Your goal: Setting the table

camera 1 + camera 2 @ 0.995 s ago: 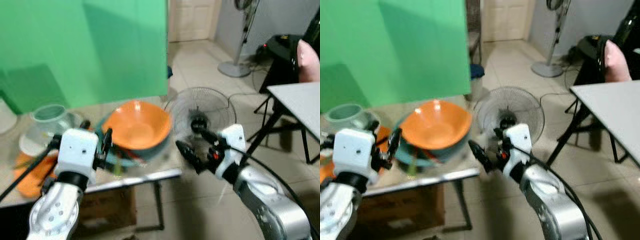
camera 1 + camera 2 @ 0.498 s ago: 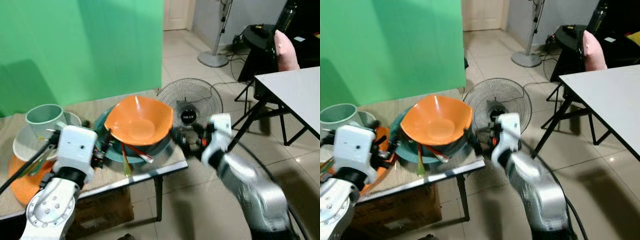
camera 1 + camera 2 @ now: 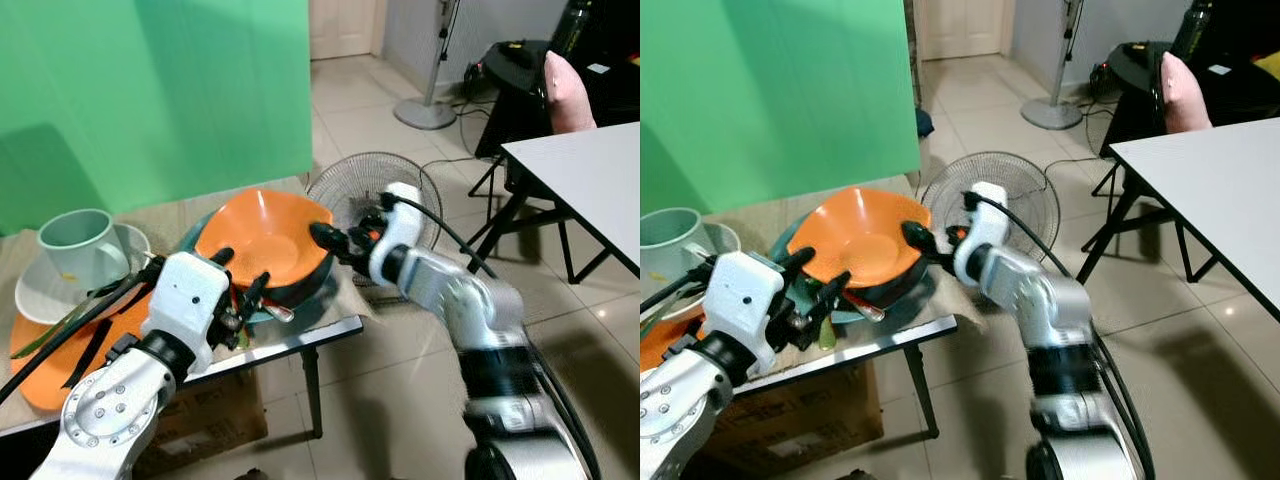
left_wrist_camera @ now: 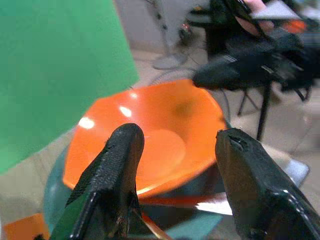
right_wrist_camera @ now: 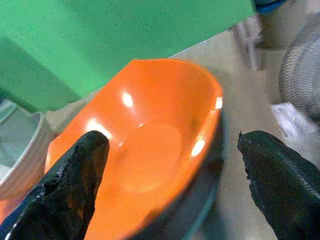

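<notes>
**Lifting the orange bowl off the stack with both arms**

I have the orange bowl (image 3: 262, 238) sitting tilted on top of a pile of dishes: a dark bowl (image 3: 300, 290) under it, then a teal plate (image 3: 855, 312), all near the front corner of the low table (image 3: 300, 345). To the robot's left on the same table stand a pale green cup (image 3: 72, 243) on a white plate (image 3: 30, 300), with an orange plate (image 3: 40, 375) nearer the edge.

My right pincer (image 3: 322, 238) is at the bowl's far rim, fingers spread wide; in its wrist view the two black fingertips (image 5: 75, 170) straddle the bowl's rim without touching it. My left pincer (image 3: 238, 290) is at the near side, low by the stack, also open, its fingers (image 4: 112, 180) framing the bowl's near rim.

My plan, as I judge it: pick one arm for the grasp, not both. The right one is better placed, so I would keep one finger inside the rim and one outside, then close on the wall. The bowl leans, so I would lift straight up and slowly; a sideways pull could drag the dark bowl or the loose cutlery (image 3: 865, 311) beneath. I would keep the left pincer clear of the cutlery handles, and mind the floor fan (image 3: 372, 205) just behind the table when swinging toward the white table (image 3: 590, 190).
</notes>
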`<state>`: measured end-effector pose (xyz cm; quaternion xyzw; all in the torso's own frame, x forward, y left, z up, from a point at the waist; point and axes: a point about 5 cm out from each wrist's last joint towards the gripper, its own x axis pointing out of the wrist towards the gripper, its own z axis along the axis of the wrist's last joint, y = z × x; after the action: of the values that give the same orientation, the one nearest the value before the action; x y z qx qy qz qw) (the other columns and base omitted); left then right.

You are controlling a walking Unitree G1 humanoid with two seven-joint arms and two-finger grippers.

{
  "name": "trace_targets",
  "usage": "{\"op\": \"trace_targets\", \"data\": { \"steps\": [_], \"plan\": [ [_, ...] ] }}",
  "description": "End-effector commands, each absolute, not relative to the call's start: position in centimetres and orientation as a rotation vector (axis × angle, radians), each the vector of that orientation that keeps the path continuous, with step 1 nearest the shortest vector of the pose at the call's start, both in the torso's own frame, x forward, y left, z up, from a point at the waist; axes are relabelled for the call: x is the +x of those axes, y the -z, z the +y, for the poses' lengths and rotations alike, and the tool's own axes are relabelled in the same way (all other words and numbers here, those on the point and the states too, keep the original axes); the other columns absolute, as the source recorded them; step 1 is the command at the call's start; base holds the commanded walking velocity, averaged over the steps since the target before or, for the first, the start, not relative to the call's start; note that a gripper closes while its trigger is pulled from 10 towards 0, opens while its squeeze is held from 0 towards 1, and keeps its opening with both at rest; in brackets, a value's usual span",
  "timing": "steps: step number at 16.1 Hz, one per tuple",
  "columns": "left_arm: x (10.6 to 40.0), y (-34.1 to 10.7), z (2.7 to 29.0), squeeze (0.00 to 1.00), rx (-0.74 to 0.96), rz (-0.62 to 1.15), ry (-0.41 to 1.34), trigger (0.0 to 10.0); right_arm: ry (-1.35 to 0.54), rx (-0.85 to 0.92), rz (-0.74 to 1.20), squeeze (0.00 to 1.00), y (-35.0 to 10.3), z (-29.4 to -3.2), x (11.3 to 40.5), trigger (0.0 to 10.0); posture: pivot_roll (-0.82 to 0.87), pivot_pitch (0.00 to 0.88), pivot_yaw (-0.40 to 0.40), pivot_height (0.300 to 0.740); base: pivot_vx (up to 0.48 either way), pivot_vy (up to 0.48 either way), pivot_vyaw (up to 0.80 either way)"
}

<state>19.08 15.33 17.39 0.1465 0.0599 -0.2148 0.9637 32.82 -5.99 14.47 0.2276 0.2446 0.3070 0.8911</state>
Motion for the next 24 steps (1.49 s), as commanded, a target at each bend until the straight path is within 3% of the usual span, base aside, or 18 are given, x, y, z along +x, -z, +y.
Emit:
{"op": "trace_targets", "data": {
  "steps": [1,4,5,7,8,13,14,15,20,24],
  "plan": [
    [18.7,-17.4,15.1,0.00,0.294,0.133,0.470,10.0,-0.677,0.492,0.499,0.00,-15.3,-5.5,33.2,10.0,0.00,0.010,0.029,0.740,0.000,0.000,0.00],
    [18.3,-17.1,15.6,0.00,0.302,0.158,0.460,10.0,-0.680,0.421,0.554,0.00,-14.9,-4.8,34.0,10.0,0.00,0.014,0.017,0.740,0.000,0.000,0.00],
    [18.2,-17.1,15.8,0.00,0.304,0.163,0.454,10.0,-0.682,0.443,0.578,0.00,-14.8,-4.6,34.2,8.7,0.00,0.016,0.017,0.740,0.000,0.000,0.00],
    [18.0,-16.9,16.0,0.00,0.308,0.180,0.458,10.0,-0.679,0.452,0.635,0.00,-14.0,-4.4,34.2,1.1,0.00,0.020,0.018,0.740,0.000,0.000,0.00],
    [17.9,-16.8,16.0,0.00,0.310,0.185,0.463,10.0,-0.677,0.451,0.656,0.00,-13.7,-4.3,34.2,0.0,0.00,0.019,0.018,0.740,0.000,0.000,0.00],
    [17.7,-16.8,16.1,0.00,0.317,0.192,0.460,10.0,-0.655,0.491,0.667,0.00,-13.9,-4.4,34.9,0.1,0.00,0.025,0.017,0.740,0.000,0.000,0.00],
    [17.6,-16.8,16.2,0.00,0.320,0.192,0.457,10.0,-0.664,0.507,0.653,0.00,-14.5,-4.5,35.2,2.1,0.00,0.030,0.016,0.740,0.000,0.000,0.00],
    [17.5,-16.8,16.2,0.00,0.320,0.193,0.456,10.0,-0.682,0.507,0.648,0.00,-15.0,-4.4,35.3,10.0,0.00,0.030,0.016,0.740,0.000,0.000,0.00],
    [17.5,-16.9,16.4,0.00,0.330,0.192,0.449,10.0,-0.681,0.520,0.659,0.00,-15.4,-4.6,35.6,10.0,0.00,0.030,0.014,0.740,0.000,0.000,0.00],
    [17.5,-16.8,16.3,0.00,0.327,0.197,0.452,10.0,-0.723,0.589,0.746,0.00,-14.4,-3.2,34.8,10.0,0.00,0.035,0.013,0.740,0.000,0.000,0.00]
  ]
}}
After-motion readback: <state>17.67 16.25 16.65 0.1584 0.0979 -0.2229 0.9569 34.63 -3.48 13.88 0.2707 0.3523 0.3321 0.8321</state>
